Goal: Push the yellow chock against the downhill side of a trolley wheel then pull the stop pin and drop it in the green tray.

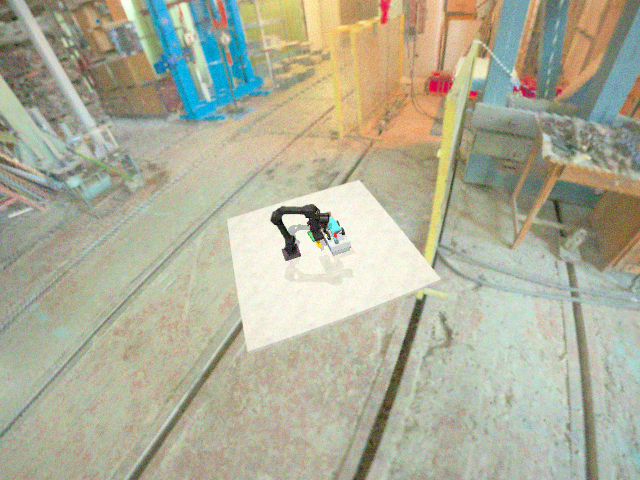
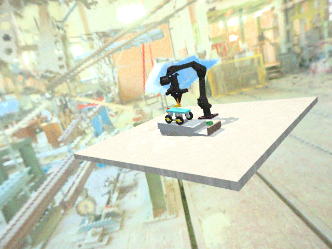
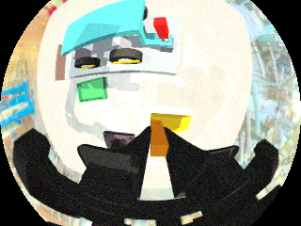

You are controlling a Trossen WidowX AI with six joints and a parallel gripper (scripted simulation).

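Jaws (image 1: 318, 242) (image 2: 177, 99) gripping raised chock (image 1: 318, 245) (image 2: 177, 106) (image 3: 178, 122), trolley (image 1: 334, 225) (image 2: 178, 110) (image 3: 105, 25) on ramp (image 1: 340, 249) (image 2: 175, 129) (image 3: 155, 67)

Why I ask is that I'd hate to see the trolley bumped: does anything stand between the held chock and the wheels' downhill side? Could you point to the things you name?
Possibly the trolley (image 2: 179, 110) (image 3: 105, 25) itself: the gripper (image 2: 178, 99) (image 3: 156, 130) holds the chock (image 2: 177, 106) (image 3: 176, 123) beyond its pin end.

Apparently a workshop: a blue steel frame (image 1: 181, 77) stands left of the yellow mesh fence (image 1: 337, 82) (image 2: 210, 83).
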